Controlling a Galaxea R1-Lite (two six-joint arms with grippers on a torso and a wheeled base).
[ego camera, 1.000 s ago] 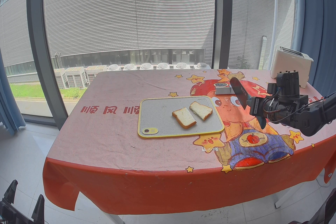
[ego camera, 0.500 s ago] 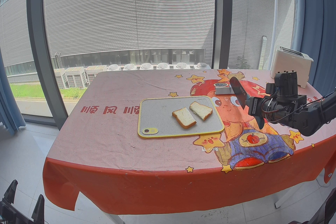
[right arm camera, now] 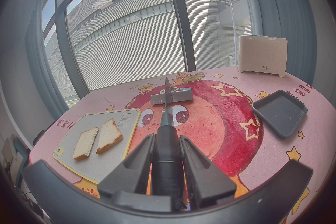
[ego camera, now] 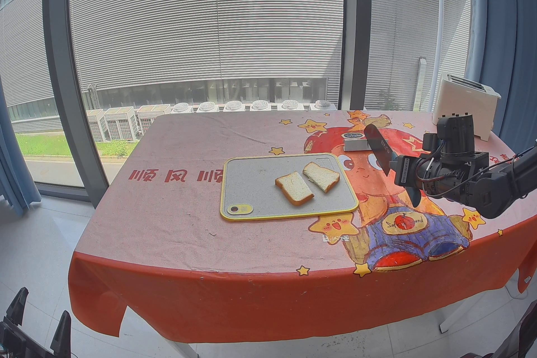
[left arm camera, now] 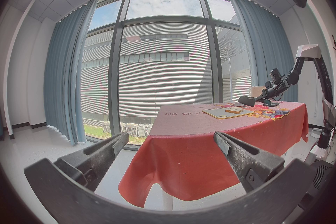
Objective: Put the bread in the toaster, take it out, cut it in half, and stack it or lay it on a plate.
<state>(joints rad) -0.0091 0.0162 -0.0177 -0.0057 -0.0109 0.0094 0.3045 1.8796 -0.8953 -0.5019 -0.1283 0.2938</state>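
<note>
Two bread halves [ego camera: 294, 188] [ego camera: 321, 176] lie side by side on the grey cutting board [ego camera: 251, 185], and they appear as two bread halves [right arm camera: 85, 138] [right arm camera: 109, 131] in the right wrist view. My right gripper [ego camera: 411, 174] [right arm camera: 167, 140] hovers over the table right of the board, shut on the handle of a dark knife [ego camera: 379, 146] [right arm camera: 166, 95]. The blade points up and away, toward the knife holder [right arm camera: 172, 95]. The white toaster [ego camera: 465, 103] [right arm camera: 262, 55] stands at the far right corner. My left gripper [left arm camera: 168, 151] [ego camera: 42, 314] hangs open and holds nothing, low beside the table's near left.
A dark square plate [right arm camera: 279, 112] sits on the table in front of the toaster. The grey knife holder [ego camera: 358, 142] stands beyond the board's right end. A pink cloth with red-orange sides [ego camera: 224, 241] covers the table, with bare room at left and front.
My right gripper has shifted a little to the left with the knife in it. Bread, board and left gripper have stayed where they were.
</note>
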